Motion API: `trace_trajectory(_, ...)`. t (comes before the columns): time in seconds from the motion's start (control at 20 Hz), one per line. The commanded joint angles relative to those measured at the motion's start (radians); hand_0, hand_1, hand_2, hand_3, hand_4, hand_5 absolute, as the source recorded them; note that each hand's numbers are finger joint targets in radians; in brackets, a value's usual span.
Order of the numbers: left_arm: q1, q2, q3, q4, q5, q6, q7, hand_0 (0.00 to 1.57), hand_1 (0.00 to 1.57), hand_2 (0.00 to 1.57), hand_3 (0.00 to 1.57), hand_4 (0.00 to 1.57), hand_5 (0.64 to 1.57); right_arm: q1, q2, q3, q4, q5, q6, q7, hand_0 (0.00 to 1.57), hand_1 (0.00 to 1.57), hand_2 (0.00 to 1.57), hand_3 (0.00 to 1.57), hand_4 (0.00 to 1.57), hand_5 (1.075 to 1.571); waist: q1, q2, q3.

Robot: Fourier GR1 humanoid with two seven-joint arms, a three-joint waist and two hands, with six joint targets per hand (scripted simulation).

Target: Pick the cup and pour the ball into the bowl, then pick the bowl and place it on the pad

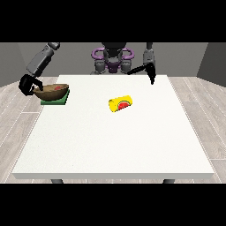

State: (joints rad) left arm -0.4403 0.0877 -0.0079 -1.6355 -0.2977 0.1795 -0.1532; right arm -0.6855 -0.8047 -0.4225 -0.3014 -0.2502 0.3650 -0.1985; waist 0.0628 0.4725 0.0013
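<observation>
A brown bowl [52, 91] with something red inside sits tilted on a green pad [56, 101] at the table's left edge. The hand at the view's left [29, 85] has its fingers curled over the bowl's left rim. A yellow cup [121, 103] with a red mark lies on its side near the table's middle, with no hand near it. Above the far edge of the table, the hand at the view's right [151, 75] hangs with its fingers pointing down and holds nothing.
The white table [114, 145] stretches wide towards the camera. The pad lies close to the table's left edge. The robot's torso [112, 57] stands behind the far edge.
</observation>
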Motion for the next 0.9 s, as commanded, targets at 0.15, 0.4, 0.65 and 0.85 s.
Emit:
trace_trajectory(0.15,-0.007,0.035,0.024,-0.064,0.036,-0.045,0.028,0.00,0.00,0.00,0.00,0.00,1.565,-0.002,-0.075,0.012,0.012,0.043,-0.109,0.005,0.36,0.36,0.51,0.62,0.00,1.506,0.013,0.031,0.0001)
trace_trajectory(0.4,0.015,0.025,0.018,-0.140,0.008,-0.019,0.101,0.00,0.00,0.00,0.00,0.00,1.565,-0.018,-0.115,0.027,0.012,0.068,-0.093,0.004,0.00,0.00,0.38,0.22,0.00,1.478,-0.014,0.026,0.0006)
trace_trajectory(0.65,0.046,-0.007,-0.006,-0.079,0.007,-0.011,0.044,0.00,0.00,0.00,0.00,0.00,1.569,-0.046,-0.110,0.015,0.003,0.048,-0.079,0.061,0.00,0.00,0.33,0.24,0.00,1.495,-0.023,-0.011,-0.0006)
trace_trajectory(0.85,0.053,-0.007,0.024,-0.043,0.025,-0.006,0.053,0.00,0.00,0.00,0.00,0.00,1.569,-0.090,-0.262,-0.014,-0.006,0.009,0.087,0.155,0.00,0.00,0.27,0.26,0.00,1.501,-0.061,-0.069,-0.0013)
